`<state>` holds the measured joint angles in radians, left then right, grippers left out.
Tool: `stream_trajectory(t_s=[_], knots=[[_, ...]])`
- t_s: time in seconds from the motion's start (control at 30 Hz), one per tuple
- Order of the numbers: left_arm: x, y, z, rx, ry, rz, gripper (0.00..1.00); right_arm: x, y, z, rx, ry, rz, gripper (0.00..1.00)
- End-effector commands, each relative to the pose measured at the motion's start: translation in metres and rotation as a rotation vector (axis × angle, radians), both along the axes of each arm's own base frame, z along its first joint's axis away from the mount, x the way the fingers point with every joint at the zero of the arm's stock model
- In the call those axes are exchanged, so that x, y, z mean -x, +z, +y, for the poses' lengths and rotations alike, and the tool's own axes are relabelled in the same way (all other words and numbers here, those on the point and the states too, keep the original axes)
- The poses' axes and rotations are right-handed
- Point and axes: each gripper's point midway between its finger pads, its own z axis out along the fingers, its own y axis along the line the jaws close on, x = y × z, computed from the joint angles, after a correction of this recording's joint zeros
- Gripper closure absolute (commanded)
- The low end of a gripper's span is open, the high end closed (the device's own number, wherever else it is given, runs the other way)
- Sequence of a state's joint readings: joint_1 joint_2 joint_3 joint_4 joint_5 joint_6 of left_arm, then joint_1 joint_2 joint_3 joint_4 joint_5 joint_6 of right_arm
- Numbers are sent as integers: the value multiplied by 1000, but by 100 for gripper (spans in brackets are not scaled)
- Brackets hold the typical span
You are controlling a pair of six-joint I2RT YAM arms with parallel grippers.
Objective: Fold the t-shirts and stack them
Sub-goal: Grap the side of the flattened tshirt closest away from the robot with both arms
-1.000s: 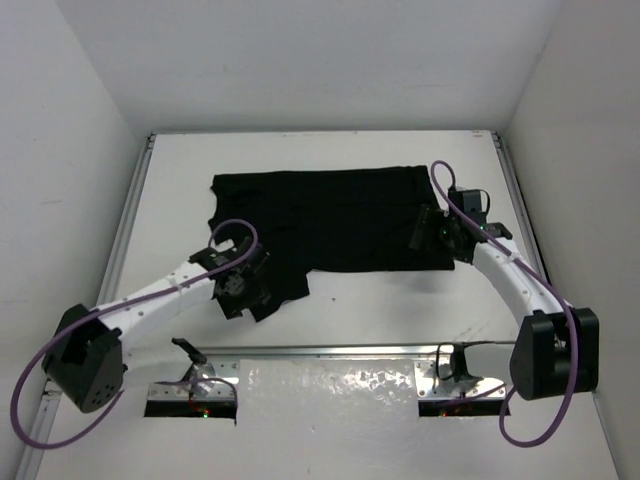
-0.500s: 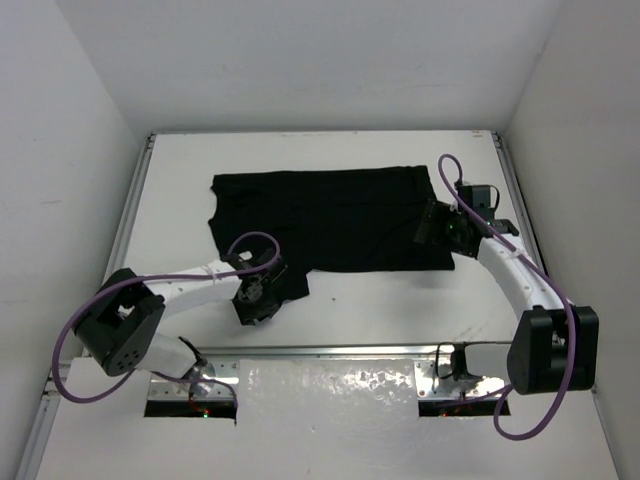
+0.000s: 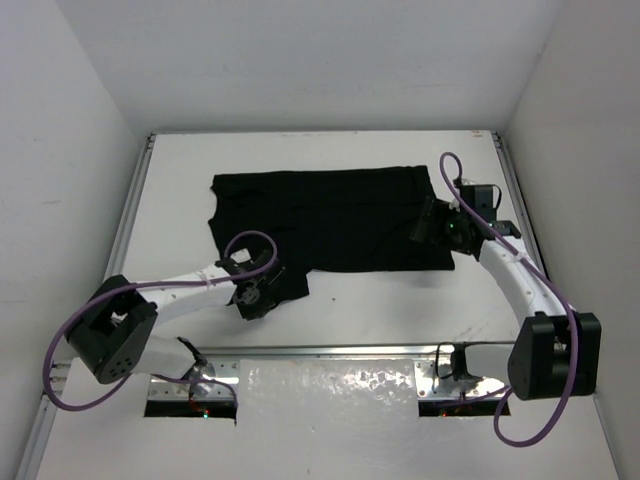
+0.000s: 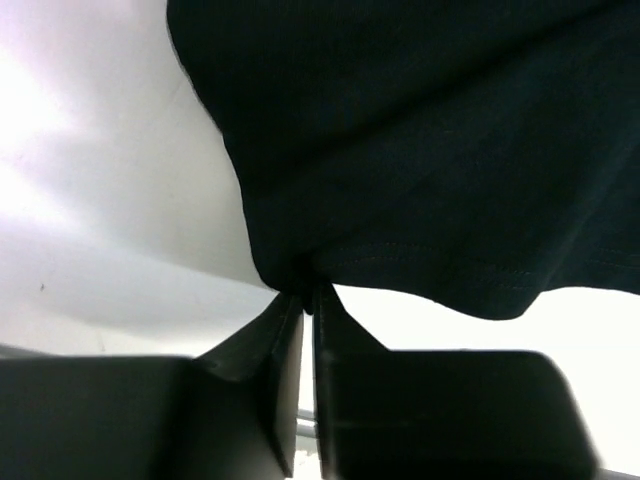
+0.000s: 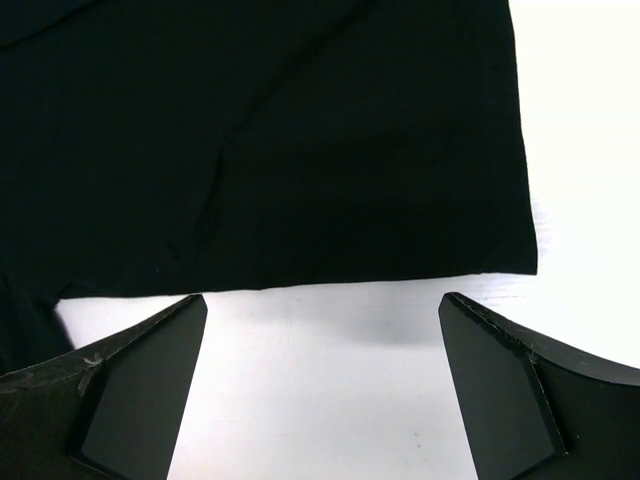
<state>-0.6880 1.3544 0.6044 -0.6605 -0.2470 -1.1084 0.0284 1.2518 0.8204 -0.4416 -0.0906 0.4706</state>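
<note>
I see the plain black short-sleeved cloth t-shirt (image 3: 330,215) spread flat on the white table (image 3: 400,310), just ahead of both pincers. I judge that no fold is finished and no stack begun. My left pincer (image 4: 308,300) reaches low along the table, its jaws together and clamped on a sleeve edge that bunches at the tips. My right pincer (image 5: 322,320) is angled downward with its jaws wide apart. The shirt's straight hem lies just beyond its tips, and no cloth is between them.

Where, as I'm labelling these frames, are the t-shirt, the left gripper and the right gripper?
t-shirt (image 3: 330,215): top external view, middle of its spread body.
left gripper (image 4: 308,297): left wrist view, closed fingertips pinching the cloth's edge.
right gripper (image 5: 322,305): right wrist view, gap midway between its open fingertips.
</note>
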Motion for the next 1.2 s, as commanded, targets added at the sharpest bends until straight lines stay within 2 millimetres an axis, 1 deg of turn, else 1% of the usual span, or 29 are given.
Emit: stream_trajectory(t_s=[0.0,0.1,0.13,0.17,0.2,0.23,0.27,0.3,0.33,0.4,0.43,0.47,0.57,0.6,0.63,0.67,0.7,0.73,0.8,0.83,0.87,0.9,0.97,1.03,1.17], knots=[[1,-16,16,-63,16,-25,99,-12,22,3,-13,20,-91,1],[-3,-10,10,-25,-2,-45,100,-14,23,8,-32,45,-92,1],[-2,-8,10,-25,-14,-48,100,-14,16,5,-18,33,-68,1],[-8,2,9,-13,-10,-82,100,-13,11,0,7,12,-44,1],[-10,8,10,-14,-6,-100,100,-10,2,-6,33,-10,-5,1],[-8,13,15,-31,-5,-103,100,-9,-8,-18,86,-57,32,1],[-10,20,17,-37,1,-124,100,-7,-15,-24,107,-84,58,1],[-20,37,18,-32,13,-190,100,-5,-21,-27,121,-97,75,1],[-18,44,25,-56,21,-194,100,-4,-32,-33,150,-120,107,1],[-28,70,29,-56,39,-278,100,0,-42,-38,173,-135,150,2],[-27,76,34,-70,41,-287,100,0,-46,-40,182,-139,162,2],[-33,89,35,-60,48,-339,100,3,-53,-46,206,-163,179,3],[-39,102,36,-59,41,-380,100,6,-63,-53,212,-196,197,5],[-40,103,35,-57,34,-382,100,7,-66,-53,212,-196,203,6],[-41,103,34,-56,34,-382,100,8,-70,-52,210,-192,216,10],[-41,102,31,-50,25,-376,100,10,-76,-62,208,-219,243,12],[-43,102,29,-45,25,-379,100,10,-79,-63,210,-220,247,17],[-43,101,27,-35,25,-378,100,8,-80,-64,209,-225,241,26],[-44,103,26,-29,33,-384,100,10,-88,-69,218,-246,263,31],[-45,108,27,-21,42,-396,100,11,-90,-71,219,-252,268,35],[-46,111,30,-28,55,-409,100,9,-91,-72,211,-256,268,37],[-46,113,31,-26,61,-420,100,9,-96,-70,201,-248,283,39],[-48,121,33,-16,73,-448,100,5,-98,-68,191,-237,279,46],[-48,126,34,-9,74,-462,100,7,-104,-70,199,-240,302,50],[-47,129,37,-18,80,-464,100,10,-109,-68,192,-234,313,59]])
